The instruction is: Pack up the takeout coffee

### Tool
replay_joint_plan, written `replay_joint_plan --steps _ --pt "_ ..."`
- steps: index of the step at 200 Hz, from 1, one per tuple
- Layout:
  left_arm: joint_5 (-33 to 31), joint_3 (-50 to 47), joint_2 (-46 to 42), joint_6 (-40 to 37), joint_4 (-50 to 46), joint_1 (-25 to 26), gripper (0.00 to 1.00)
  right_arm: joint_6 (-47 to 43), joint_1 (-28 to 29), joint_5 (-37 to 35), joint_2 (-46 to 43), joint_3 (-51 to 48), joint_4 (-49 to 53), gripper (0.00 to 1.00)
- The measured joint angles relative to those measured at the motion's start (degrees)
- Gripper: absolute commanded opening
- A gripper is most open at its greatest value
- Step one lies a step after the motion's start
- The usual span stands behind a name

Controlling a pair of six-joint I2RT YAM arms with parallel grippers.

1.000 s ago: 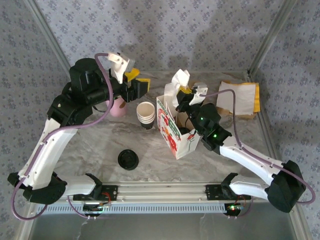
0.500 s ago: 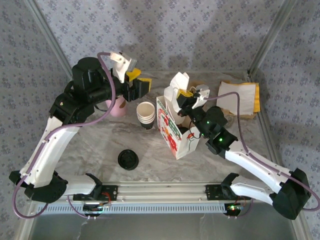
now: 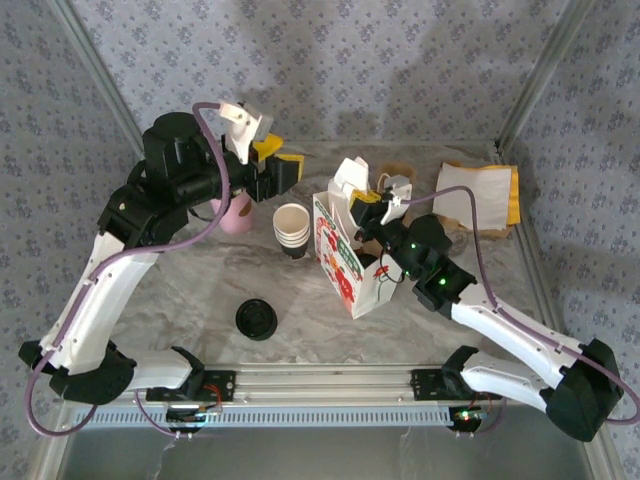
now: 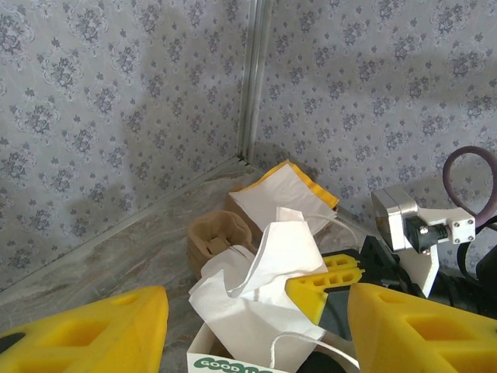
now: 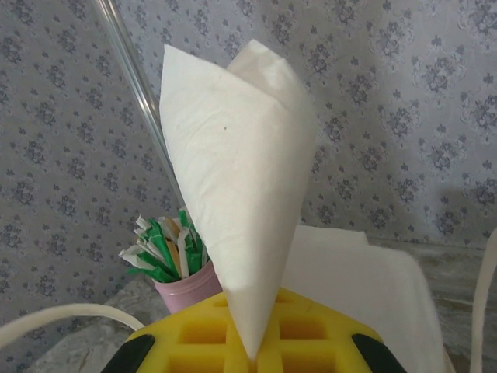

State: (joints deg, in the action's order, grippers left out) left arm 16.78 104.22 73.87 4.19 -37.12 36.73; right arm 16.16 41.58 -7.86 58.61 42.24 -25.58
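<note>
Movement is picked up on the right side from above: the right end effector [image 3: 366, 203] has been carried lower in the picture than a second ago. It is clamped shut on a white napkin [image 3: 349, 180], now held just over the back rim of the printed bag [image 3: 340, 262]. The right forearm has been swung outward with it. The bag's mouth is covered by that arm, so whether the takeout coffee sits inside cannot be told. The left end effector [image 3: 277, 168] is held high near the pink cup [image 3: 236, 216], unmoved since the earlier frame, jaws partly apart and nothing between them. The stack of cups [image 3: 291, 228] and the lone black lid [image 3: 257, 319] on the counter [image 3: 200, 290] are left exactly where they were.

Over to the left wrist: two yellow fingers [image 4: 85, 336] are seen spread apart at the bottom edge, empty. The napkin and the bag's rim are framed beyond them, with a brown cup carrier [image 4: 220, 237] and flat paper bags [image 4: 283, 190] farther back.

On to the right wrist: the napkin is pinched as a tall white cone between closed yellow fingers [image 5: 264, 338]. The pink cup, filled with green-and-white straws [image 5: 161, 250], is seen standing behind.
</note>
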Motion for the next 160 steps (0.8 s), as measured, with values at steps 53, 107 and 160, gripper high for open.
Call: replay_joint_plan --steps 53,107,160 --pt "0.2 0.0 0.5 0.0 0.0 0.0 0.62 1.1 -0.3 1.4 0.7 -0.1 0.2 0.35" --pt "0.2 0.0 0.5 0.0 0.1 0.0 0.62 1.0 -0.3 0.9 -3.2 1.7 6.6 0.44" --pt "0.3 0.0 0.5 0.2 0.1 0.0 0.62 1.0 -0.3 -0.9 -4.5 6.8 12.9 0.52"
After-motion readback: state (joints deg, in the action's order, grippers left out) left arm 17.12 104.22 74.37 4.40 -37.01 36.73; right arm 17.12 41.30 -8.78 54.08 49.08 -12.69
